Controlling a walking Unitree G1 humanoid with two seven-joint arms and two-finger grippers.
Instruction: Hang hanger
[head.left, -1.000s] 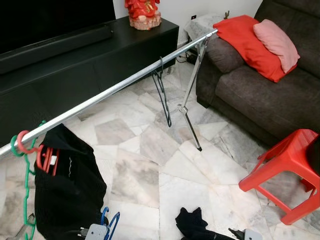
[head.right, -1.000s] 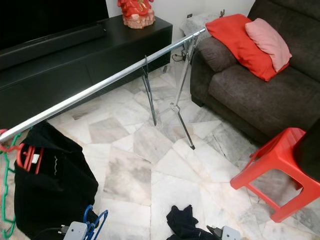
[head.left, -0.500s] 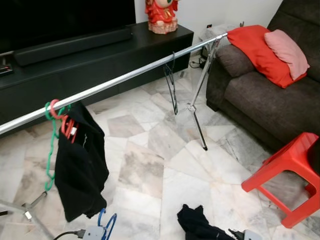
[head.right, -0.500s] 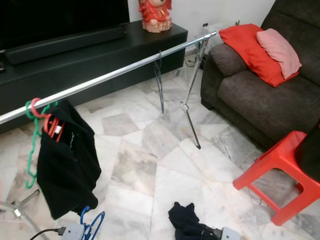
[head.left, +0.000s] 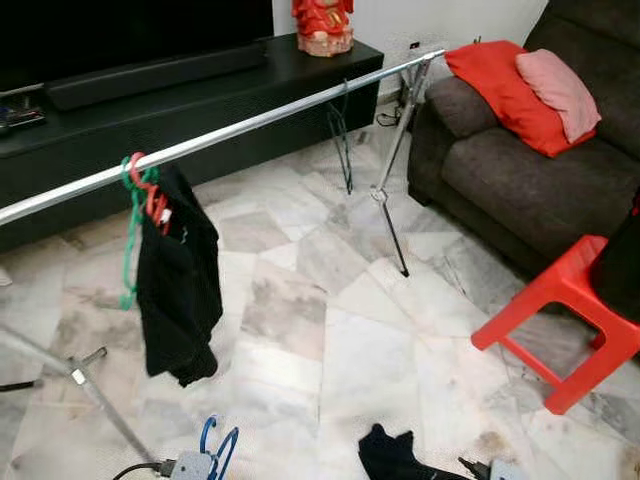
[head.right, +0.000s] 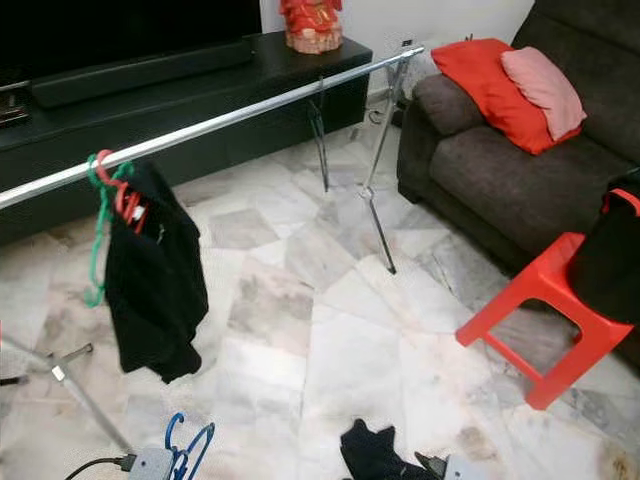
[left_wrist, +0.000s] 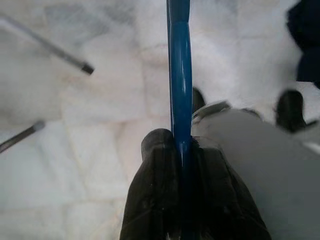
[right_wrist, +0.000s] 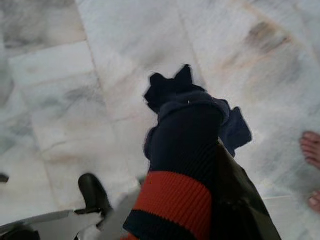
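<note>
A blue hanger (left_wrist: 180, 90) is pinched between the black fingers of my left gripper (left_wrist: 181, 145), which is shut on it. The same hanger's hook (head.left: 216, 444) shows low at the front. My right gripper (right_wrist: 210, 180) is shut on a dark navy garment with a red band (right_wrist: 182, 145), which hangs clear of the floor (head.left: 392, 458). A silver rail (head.left: 260, 125) runs across ahead, well above and beyond both grippers. On it hang a black garment (head.left: 180, 275) on a red hanger, a green hanger (head.left: 130, 235) and an empty dark hanger (head.left: 342, 145).
The rail's stand legs (head.left: 95, 395) (head.left: 390, 215) splay onto the marble floor. A red stool (head.left: 555, 320) with dark cloth on it stands at the right before a dark sofa (head.left: 500, 170). A black TV console (head.left: 150, 100) lies behind the rail. A person's bare foot (right_wrist: 311, 147) is nearby.
The whole view has shifted: the camera has swung and drawn back, so the rail and hung clothes look farther and more central. Both grippers keep their holds.
</note>
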